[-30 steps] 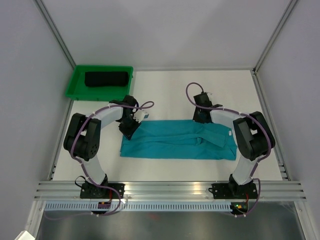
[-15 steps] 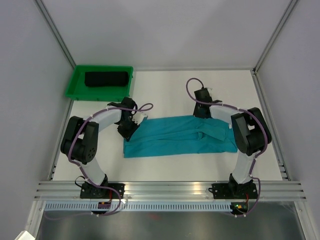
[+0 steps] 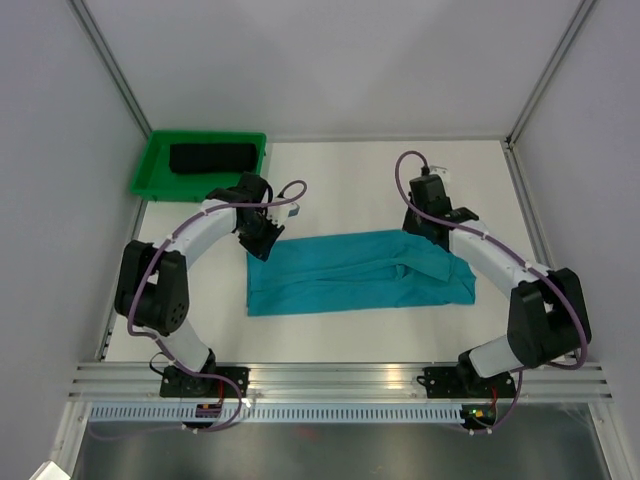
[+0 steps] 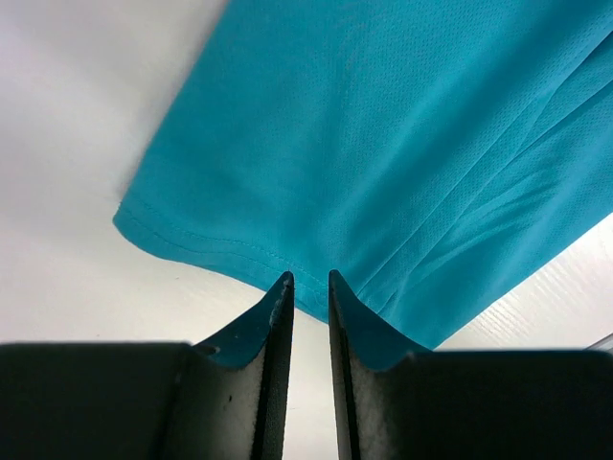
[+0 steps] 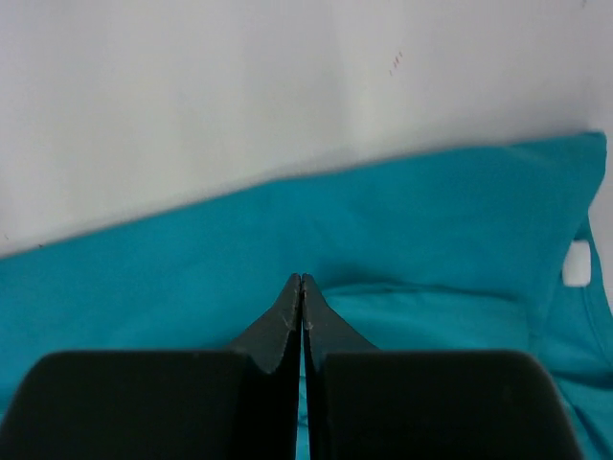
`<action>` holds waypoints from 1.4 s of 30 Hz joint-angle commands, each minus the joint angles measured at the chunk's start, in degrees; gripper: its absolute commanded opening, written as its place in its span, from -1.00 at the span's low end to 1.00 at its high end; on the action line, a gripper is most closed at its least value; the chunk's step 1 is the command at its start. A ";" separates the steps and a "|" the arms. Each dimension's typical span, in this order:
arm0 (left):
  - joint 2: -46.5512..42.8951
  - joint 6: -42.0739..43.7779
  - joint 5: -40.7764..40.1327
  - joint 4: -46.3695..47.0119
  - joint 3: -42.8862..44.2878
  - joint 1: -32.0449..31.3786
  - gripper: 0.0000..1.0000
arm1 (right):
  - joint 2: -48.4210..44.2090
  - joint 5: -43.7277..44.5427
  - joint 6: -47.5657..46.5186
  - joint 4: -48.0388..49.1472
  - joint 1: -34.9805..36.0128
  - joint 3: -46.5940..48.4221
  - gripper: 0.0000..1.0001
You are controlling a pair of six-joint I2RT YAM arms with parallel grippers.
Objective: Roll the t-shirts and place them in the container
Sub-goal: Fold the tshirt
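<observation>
One teal-blue t-shirt [image 3: 360, 272] lies flat on the white table, folded lengthwise into a long strip. My left gripper [image 3: 260, 244] hovers at the strip's far left corner. In the left wrist view the left gripper [image 4: 308, 278] has its jaws a narrow gap apart with nothing between them, and the shirt's hem [image 4: 383, 125] lies just past the tips. My right gripper [image 3: 425, 228] is over the strip's far edge near the right end. In the right wrist view the right gripper [image 5: 302, 278] has its jaws closed tip to tip above the shirt [image 5: 431, 211]. The white neck label [image 5: 577, 264] shows at the right.
A green plastic tray [image 3: 148, 178] stands at the far left corner and holds a dark rolled cloth [image 3: 210, 157]. The grey enclosure walls and metal frame posts close in the table on the left, right and far sides.
The shirt strip has shifted slightly toward the far side and its left end now sits further right. Both grippers have moved toward the far side; the right arm's elbow has swung out right.
</observation>
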 commanded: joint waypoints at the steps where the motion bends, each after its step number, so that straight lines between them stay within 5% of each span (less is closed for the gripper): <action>1: 1.51 -1.42 1.37 0.72 -1.59 0.17 -0.48 | -1.29 -1.18 2.50 -1.89 1.10 -6.47 -0.99; 12: 4.85 -0.63 -2.94 6.08 -6.69 0.17 -0.48 | 4.51 -2.59 4.27 5.07 1.64 -17.47 -0.99; 24: 1.42 0.43 -0.48 6.00 -7.04 0.17 -0.47 | -4.19 -0.83 1.54 -0.74 1.72 -8.60 -0.99; 34: 1.51 0.34 -0.65 5.82 -6.78 0.26 -0.47 | 5.82 -6.28 3.03 3.31 1.98 -4.91 -0.99; 42: 1.68 0.43 -0.04 5.82 -7.13 0.52 -0.47 | 9.78 -2.68 2.25 2.44 1.90 -6.22 -0.99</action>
